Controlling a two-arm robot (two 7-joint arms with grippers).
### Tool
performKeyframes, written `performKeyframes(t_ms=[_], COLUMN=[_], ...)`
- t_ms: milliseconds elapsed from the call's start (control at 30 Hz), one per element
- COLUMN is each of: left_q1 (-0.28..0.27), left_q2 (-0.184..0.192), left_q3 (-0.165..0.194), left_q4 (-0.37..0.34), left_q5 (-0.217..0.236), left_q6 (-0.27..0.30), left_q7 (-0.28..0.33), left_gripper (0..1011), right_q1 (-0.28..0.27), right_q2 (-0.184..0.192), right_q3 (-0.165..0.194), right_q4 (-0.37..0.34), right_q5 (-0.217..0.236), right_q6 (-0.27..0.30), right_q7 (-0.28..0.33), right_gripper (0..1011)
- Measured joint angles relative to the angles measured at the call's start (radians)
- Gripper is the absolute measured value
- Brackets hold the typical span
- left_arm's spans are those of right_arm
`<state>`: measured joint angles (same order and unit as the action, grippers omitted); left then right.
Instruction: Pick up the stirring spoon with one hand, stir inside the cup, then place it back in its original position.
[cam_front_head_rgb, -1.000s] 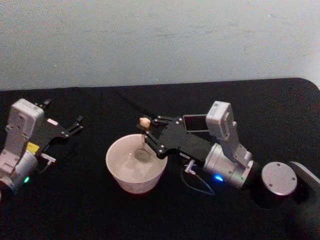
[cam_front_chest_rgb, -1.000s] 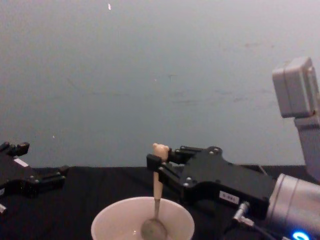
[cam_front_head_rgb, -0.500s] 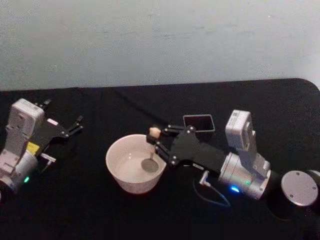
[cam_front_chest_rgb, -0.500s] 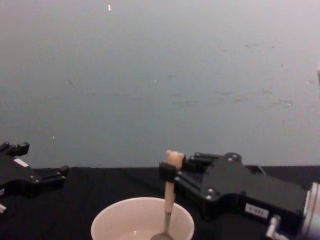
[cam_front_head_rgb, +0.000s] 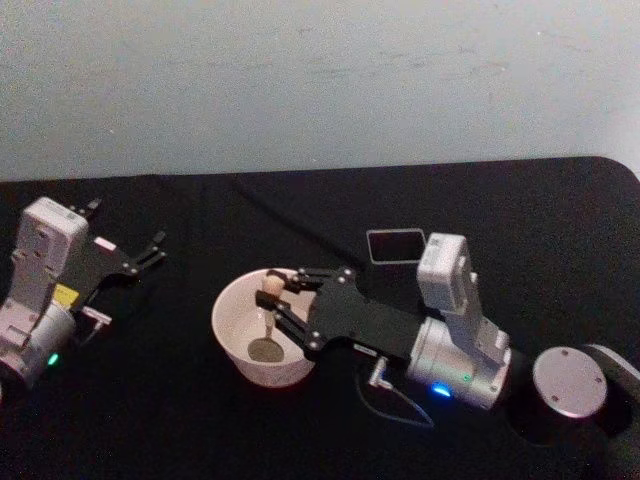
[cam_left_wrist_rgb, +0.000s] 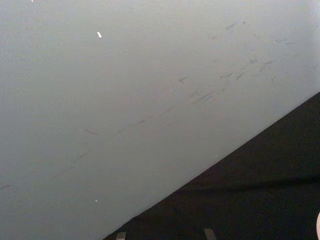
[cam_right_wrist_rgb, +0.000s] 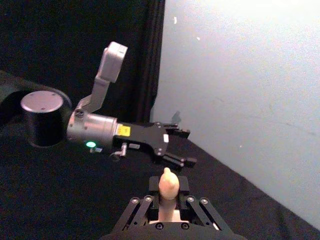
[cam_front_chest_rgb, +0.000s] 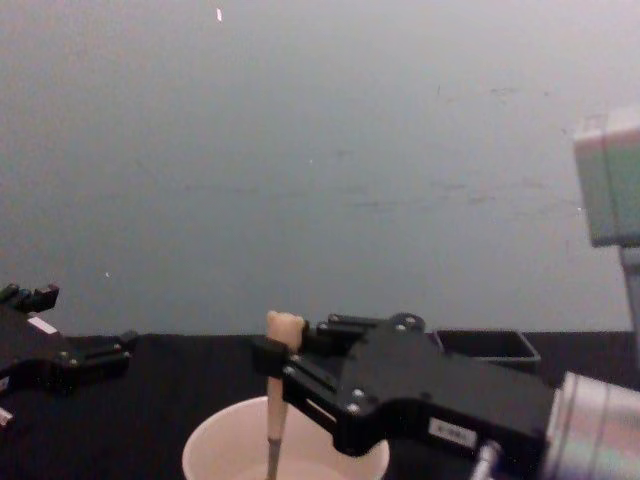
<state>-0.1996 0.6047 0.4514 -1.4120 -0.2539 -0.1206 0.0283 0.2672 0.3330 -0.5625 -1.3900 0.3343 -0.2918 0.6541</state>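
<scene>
The right tool (cam_front_head_rgb: 274, 294) reaches in from the robot's right side, low over the table (cam_front_head_rgb: 180, 430), with its black linkage ending above the cup (cam_front_head_rgb: 228, 345). Its two fingers are closed on the stirring spoon (cam_front_head_rgb: 266, 322), pinching the stem just under the small knob at the top. In the right wrist view the knob (cam_right_wrist_rgb: 168, 184) stands up between the two finger pads, which press against it from either side with no gap showing.

The spoon hangs nearly upright from that grip, leaning only a little. In the head view its rounded bowl end sits down inside the cup, near the bottom and toward the robot's side; whether it touches the bottom cannot be told. In the chest view the stem (cam_front_chest_rgb: 273, 410) drops from the fingers past the rim and into the cup (cam_front_chest_rgb: 210, 448).

The cup stands on the black table, roughly in the middle of the work area. A dark square holder (cam_front_head_rgb: 396, 245) sits on the table behind the right tool, apart from the cup.

The left tool (cam_right_wrist_rgb: 187, 146) hovers above the robot's left side of the table, well away from the cup, its fingers spread apart and gripping nothing.
</scene>
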Motion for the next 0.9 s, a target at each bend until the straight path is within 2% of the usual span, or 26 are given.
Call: performKeyframes(t_ms=[200, 367, 600, 900], left_q1=[0.0, 0.0, 0.0, 0.0], left_q2=[0.0, 0.0, 0.0, 0.0], left_q3=[0.0, 0.0, 0.0, 0.0], left_q4=[0.0, 0.0, 0.0, 0.0], left_q5=[0.0, 0.0, 0.0, 0.0], left_q6=[0.0, 0.0, 0.0, 0.0], left_q7=[0.0, 0.0, 0.0, 0.0], left_gripper=[1001, 1001, 1001, 1001], right_q1=[0.041, 0.067, 0.074, 0.062], right_q2=[-0.042, -0.064, -0.068, -0.058], right_q3=[-0.003, 0.013, 0.031, 0.05], right_q4=[0.061, 0.109, 0.131, 0.123], right_q5=[-0.028, -0.052, -0.065, -0.069], right_q6=[-0.011, -0.019, -0.025, -0.025], right_q7=[-0.041, -0.076, -0.088, -0.09], right_gripper=[213, 213, 212, 213])
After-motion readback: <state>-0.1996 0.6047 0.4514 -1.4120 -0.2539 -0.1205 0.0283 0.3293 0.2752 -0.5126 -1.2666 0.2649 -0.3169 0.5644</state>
